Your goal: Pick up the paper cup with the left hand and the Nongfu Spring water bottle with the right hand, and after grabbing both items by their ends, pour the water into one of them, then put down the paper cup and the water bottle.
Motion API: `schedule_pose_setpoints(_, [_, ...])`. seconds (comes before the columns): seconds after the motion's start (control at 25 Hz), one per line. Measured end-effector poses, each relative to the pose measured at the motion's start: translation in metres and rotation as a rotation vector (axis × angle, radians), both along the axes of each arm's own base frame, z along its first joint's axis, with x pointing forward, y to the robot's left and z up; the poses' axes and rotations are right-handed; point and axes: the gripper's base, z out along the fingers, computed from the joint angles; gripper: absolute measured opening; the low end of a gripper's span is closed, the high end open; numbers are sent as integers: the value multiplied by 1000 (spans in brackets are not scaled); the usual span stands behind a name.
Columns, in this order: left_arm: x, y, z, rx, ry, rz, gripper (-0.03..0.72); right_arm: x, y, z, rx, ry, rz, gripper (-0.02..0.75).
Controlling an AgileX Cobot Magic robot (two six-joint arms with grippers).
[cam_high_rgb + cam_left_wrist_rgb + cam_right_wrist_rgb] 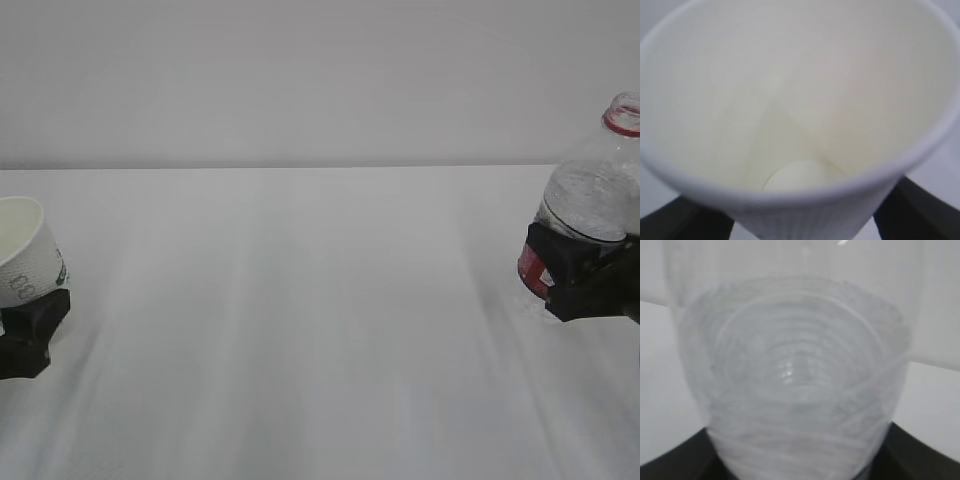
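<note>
Holding Cup and Bottle Apart, Pour Not Yet Begun

Item 1: paper cup (pixel 28 250). Far left of the scene, above the white bench (pixel 300 330). Grasped near its base by the left hand (pixel 25 335). Long axis tilted, mouth leaning left away from the middle. White, tapered, rolled rim, green-grey print on the side; cream inside looks dry in the left wrist view.

Item 2: Nongfu Spring water bottle (pixel 595 190). Far right, clenched low on its body by the right hand (pixel 580 275). Long axis near upright, open red-ringed neck uppermost. Clear, ribbed, red label showing at the grip. Water (pixel 795 385) appears to sit in the body; level unclear.

Relation: bottle lies well apart to the right of the cup. Judged next: bring mouths together mid-bench, then tip the bottle leftward.
</note>
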Motion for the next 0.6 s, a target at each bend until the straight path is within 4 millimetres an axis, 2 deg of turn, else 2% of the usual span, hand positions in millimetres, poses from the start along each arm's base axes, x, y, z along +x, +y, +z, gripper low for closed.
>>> schedule_pose_setpoints(0.6, [-13,-16,3,-25,0,-213,570,-1,1,-1,9,10,14,440])
